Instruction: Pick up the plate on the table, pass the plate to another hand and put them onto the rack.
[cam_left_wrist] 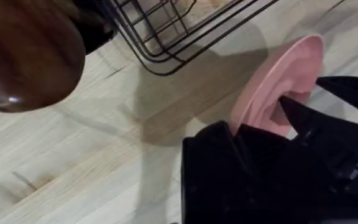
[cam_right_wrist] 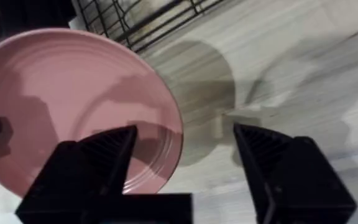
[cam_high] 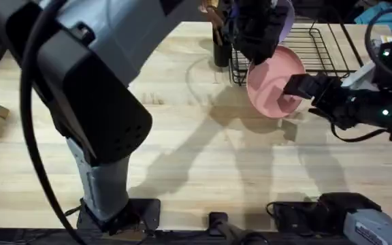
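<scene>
Plate point(cam_high: 275, 85) held tilted above surface point(cam_high: 182, 150), pinched at far rim by left end effector point(cam_high: 254, 51). Right end effector point(cam_right_wrist: 185, 155) spread beside near rim. Looks light, stiff, slick; grip rim.

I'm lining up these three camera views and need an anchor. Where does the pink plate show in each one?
Overhead: the pink plate sits upper right of centre, tilted, just in front of the wire rack.
Left wrist: the plate shows edge-on at the right, above the black fingers.
Right wrist: the plate covers the upper left, one finger in front of it.
Shared landmark: the wire rack, beside the plate in every view.
</scene>
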